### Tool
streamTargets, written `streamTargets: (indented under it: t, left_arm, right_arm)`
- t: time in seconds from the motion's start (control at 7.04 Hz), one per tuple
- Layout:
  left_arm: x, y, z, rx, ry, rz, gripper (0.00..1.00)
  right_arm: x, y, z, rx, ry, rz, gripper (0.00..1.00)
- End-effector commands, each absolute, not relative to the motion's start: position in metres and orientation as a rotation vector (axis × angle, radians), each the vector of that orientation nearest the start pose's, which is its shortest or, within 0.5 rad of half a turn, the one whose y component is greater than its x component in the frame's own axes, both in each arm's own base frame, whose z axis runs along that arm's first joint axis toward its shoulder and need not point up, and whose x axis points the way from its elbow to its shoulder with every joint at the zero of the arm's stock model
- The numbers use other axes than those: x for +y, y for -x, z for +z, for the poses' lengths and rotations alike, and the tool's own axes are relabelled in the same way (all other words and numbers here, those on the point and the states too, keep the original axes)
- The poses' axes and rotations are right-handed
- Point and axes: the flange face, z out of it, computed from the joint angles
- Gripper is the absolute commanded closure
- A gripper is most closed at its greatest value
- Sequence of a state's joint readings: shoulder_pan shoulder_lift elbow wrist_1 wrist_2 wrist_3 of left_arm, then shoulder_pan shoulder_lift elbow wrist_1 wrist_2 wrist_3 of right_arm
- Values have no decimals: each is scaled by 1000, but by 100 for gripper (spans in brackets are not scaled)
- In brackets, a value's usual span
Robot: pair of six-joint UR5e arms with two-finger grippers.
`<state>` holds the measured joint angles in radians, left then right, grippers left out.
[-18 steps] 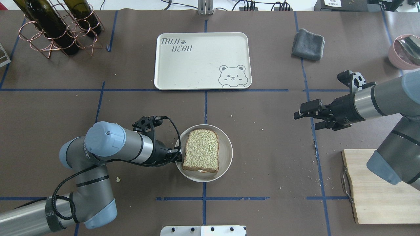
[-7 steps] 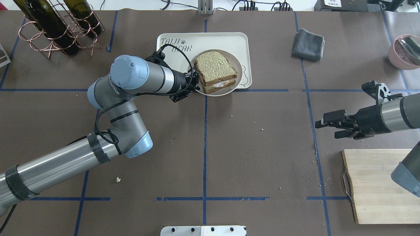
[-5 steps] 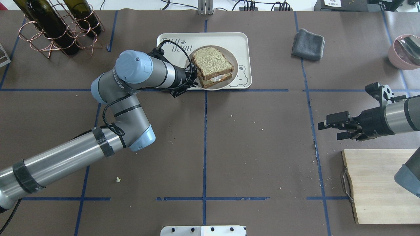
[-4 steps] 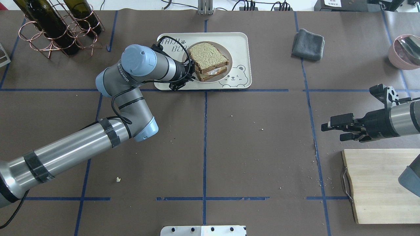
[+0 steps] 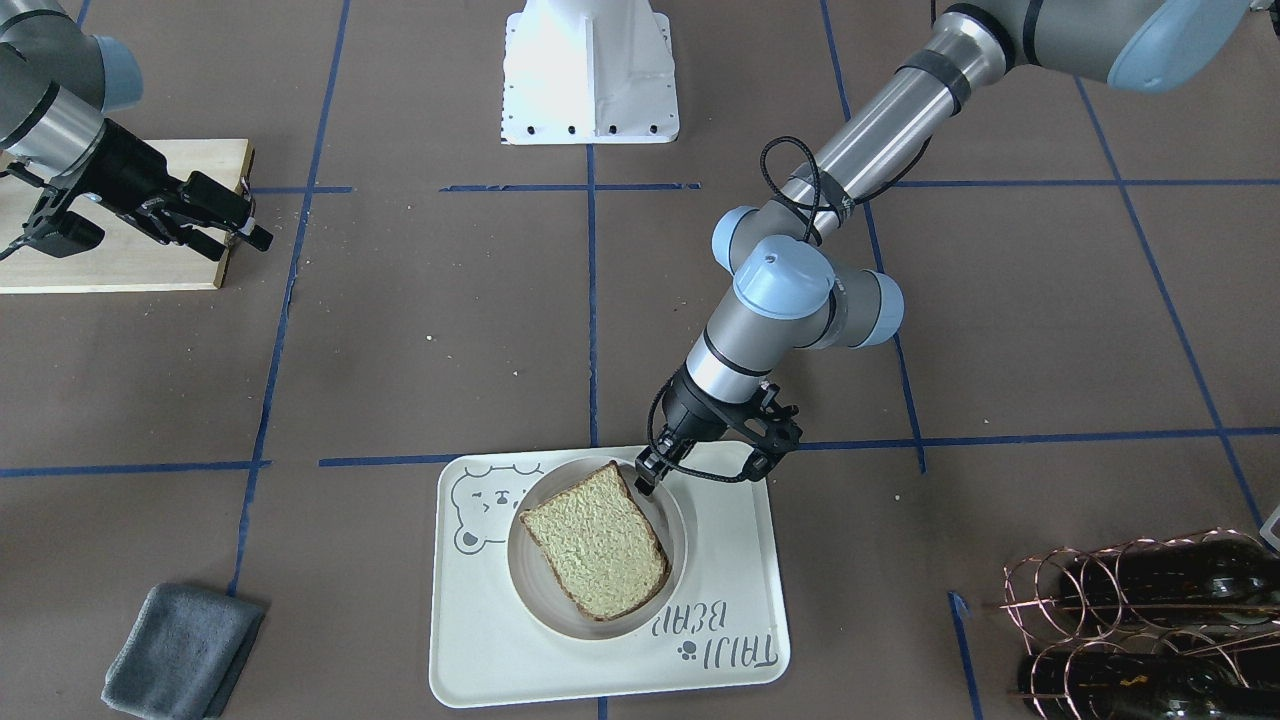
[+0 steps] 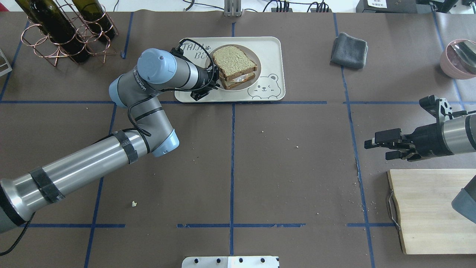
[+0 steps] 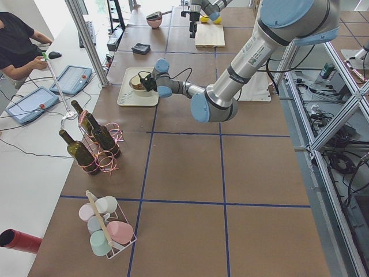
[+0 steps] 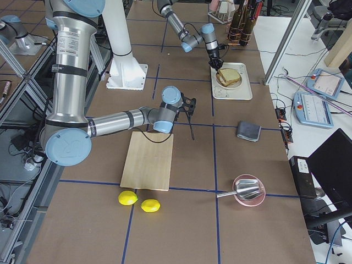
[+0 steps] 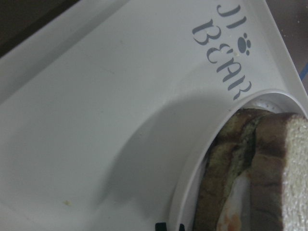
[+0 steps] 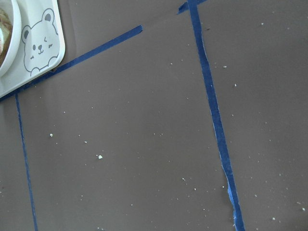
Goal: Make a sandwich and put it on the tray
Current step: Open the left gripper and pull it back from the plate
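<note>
The sandwich (image 6: 234,63), two crusted bread slices with white egg between them, lies on a round pale plate (image 6: 257,72). The plate is within the cream bear tray (image 6: 269,48), left of the bear drawing. My left gripper (image 6: 212,77) is shut on the plate's left rim. From the front I see the gripper (image 5: 645,476) at the plate's far rim, with the sandwich (image 5: 597,540) and the tray (image 5: 500,640). The left wrist view shows the plate rim (image 9: 192,173), the sandwich edge (image 9: 255,168) and a shadow on the tray (image 9: 96,120). My right gripper (image 6: 381,146) is open and empty, far right.
A grey cloth (image 6: 349,50) lies right of the tray. A wooden cutting board (image 6: 427,212) is at the front right, under my right arm. A wire rack with wine bottles (image 6: 63,29) stands at the back left. A pink bowl (image 6: 459,57) is at the back right.
My left arm carried the plate with the sandwich from the table's front middle onto the tray, lastly shifting it a little toward the back. My right arm drew back to the right.
</note>
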<state>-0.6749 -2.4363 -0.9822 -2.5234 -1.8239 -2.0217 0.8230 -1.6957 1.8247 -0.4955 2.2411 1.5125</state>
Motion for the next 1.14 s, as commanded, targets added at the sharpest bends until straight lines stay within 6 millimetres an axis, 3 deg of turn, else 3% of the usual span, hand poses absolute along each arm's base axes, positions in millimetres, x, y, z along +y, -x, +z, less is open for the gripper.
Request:
streamTargets:
  t: [0.0,0.14,0.43,0.57,0.71,0.85,0.99]
  left_arm:
    - [-600,-574,270,1280,54,-780,64]
    - [-607,-560,265,1290,16,-759,64]
    - [-580,-495,295,1323,-48,-673,66]
    - [-563,-449,322,1320,-57,-543,66]
    - [-549,-386,353,1312,-99,-415,66]
    - [-531,-322,396,1269,-172,-283,66]
    - [-517,-250,455,1176,-287,-154,66]
  right_arm:
    - [-376,247,468,-1291,33,257,0]
    - [-377,246,468,-1292,32,259,0]
    - [-385,228,470,-1294,34,284,0]
    - [-401,191,478,-1294,59,335,0]
    - [-412,167,490,-1271,88,384,0]
    - [-422,152,498,-1231,46,368,0]
    - [-434,123,515,-1147,-23,318,0]
